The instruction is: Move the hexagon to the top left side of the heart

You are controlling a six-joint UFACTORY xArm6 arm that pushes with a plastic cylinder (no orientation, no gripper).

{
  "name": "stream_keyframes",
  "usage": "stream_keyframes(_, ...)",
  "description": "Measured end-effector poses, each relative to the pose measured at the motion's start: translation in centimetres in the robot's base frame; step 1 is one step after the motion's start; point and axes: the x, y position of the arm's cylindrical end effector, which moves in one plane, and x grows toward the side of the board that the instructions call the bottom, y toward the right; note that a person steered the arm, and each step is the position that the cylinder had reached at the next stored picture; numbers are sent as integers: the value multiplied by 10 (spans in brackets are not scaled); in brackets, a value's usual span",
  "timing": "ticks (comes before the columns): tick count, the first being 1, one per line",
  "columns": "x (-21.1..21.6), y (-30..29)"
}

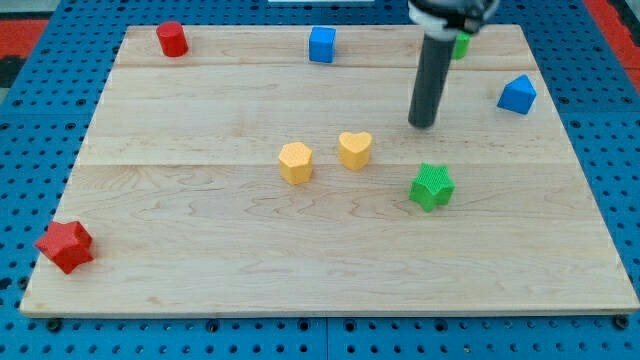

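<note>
A yellow hexagon block [296,162] lies near the middle of the wooden board [200,250]. A yellow heart block [355,149] lies just to its right, a little higher, with a small gap between them. My tip [423,124] is right of the heart and slightly above it, about a block's width away and touching no block. A green star block [432,187] lies below my tip.
A red cylinder [172,39] sits at the top left, a blue cube [322,45] at the top middle, a green block [460,44] partly hidden behind the rod, a blue block [517,94] at the right edge, a red star [65,246] at the bottom left.
</note>
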Motion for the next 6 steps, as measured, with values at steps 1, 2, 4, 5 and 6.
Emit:
stream_keyframes(1, 55, -52)
stream_keyframes(2, 70, -138)
stream_keyframes(4, 26, -142)
stream_keyframes(5, 45, -125)
stream_keyframes(6, 52, -96)
